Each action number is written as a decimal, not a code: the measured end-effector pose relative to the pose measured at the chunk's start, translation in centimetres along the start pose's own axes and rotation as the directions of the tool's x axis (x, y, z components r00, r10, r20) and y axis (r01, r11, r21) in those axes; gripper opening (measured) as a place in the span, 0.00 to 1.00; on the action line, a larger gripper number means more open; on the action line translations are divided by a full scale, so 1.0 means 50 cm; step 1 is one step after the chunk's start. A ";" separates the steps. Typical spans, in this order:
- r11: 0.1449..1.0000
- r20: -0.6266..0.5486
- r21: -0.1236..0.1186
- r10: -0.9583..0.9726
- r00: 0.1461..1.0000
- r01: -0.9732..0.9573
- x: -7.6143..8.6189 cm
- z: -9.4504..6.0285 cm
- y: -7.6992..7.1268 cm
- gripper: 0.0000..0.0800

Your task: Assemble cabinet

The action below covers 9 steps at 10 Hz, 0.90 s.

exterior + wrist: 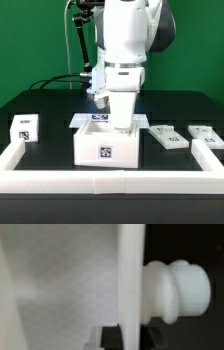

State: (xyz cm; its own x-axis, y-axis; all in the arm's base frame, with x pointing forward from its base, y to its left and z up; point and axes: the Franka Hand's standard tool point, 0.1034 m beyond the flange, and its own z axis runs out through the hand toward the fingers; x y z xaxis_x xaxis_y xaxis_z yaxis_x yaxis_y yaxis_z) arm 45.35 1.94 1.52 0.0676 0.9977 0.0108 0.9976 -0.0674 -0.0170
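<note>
The cabinet is in separate pieces on the black counter (50,108). Its open box body (106,146) stands near the middle of the exterior view, just inside the front run of the low white border wall (100,186). The face turned to the camera carries one black-and-white square tag.

Two flat white panels lie on the counter toward the exterior view's right. The nearer panel (165,137) is just beside the box body, and the farther panel (206,135) lies beyond it, close to the border wall. Both show tags on their upper faces. A small white tagged block (25,127) sits well apart from the box body toward the exterior view's left.

The white arm (125,40) comes straight down over the box body. The hand (120,120) is at the body's top edge, toward the rear and the exterior view's right. Its fingertips are hidden there by the hand's own housing and by the box.

In the wrist view, a thin white wall (130,274) of the cabinet is seen edge-on and runs through the frame. The hand (130,338) is clenched on it, with dark fingertips (108,338) pressed against it from both sides. From this close I cannot tell whether the wall belongs to the box body or to a loose panel.

A broad white surface, blurred, fills one side of the wall. On the other side a short ribbed white peg (178,291) sticks out against the dark background.
</note>
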 end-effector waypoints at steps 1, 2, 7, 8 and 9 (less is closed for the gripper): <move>1.000 0.001 -0.007 -0.018 1.000 0.018 0.014 -0.001 0.007 0.04; 1.000 0.001 -0.006 -0.013 1.000 0.013 0.010 0.000 0.005 0.04; 0.997 0.000 -0.010 -0.071 0.997 0.071 0.062 -0.001 0.031 0.04; 0.996 0.003 -0.004 -0.090 0.996 0.090 0.083 -0.001 0.046 0.04; 0.995 0.000 -0.014 -0.102 0.995 0.102 0.099 -0.001 0.062 0.04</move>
State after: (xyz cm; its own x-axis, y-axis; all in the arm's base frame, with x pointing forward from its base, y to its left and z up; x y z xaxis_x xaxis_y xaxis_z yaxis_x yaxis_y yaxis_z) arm 48.78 6.66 1.58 -0.0341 0.9993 0.0123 0.9994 0.0341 -0.0014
